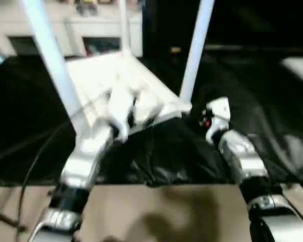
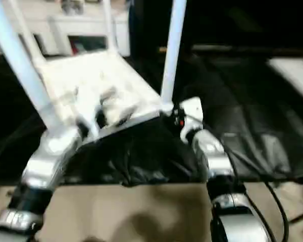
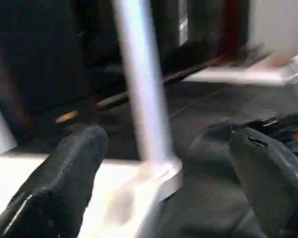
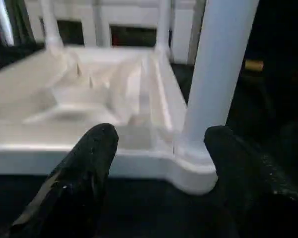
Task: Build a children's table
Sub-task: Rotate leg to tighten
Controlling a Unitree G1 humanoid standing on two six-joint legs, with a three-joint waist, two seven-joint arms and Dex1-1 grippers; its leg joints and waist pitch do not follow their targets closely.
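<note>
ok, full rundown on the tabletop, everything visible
The tabletop is a white plastic square lying upside down on a black sheet, its ribbed underside facing up. Raised ribs cross a recessed centre inside a raised rim. White tapered legs stand upright in round corner sockets; all four are visible. The left end effector hangs over its near edge, the right end effector sits beside the near right corner; contact can't be told.

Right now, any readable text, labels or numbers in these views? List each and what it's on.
None readable.
Tabletop, upside down, and its legs: plain white, no marking visible.
Right gripper: small red mark, too blurred to tell if it is text.
Cabinet behind: its contents are too blurred to read.
</note>
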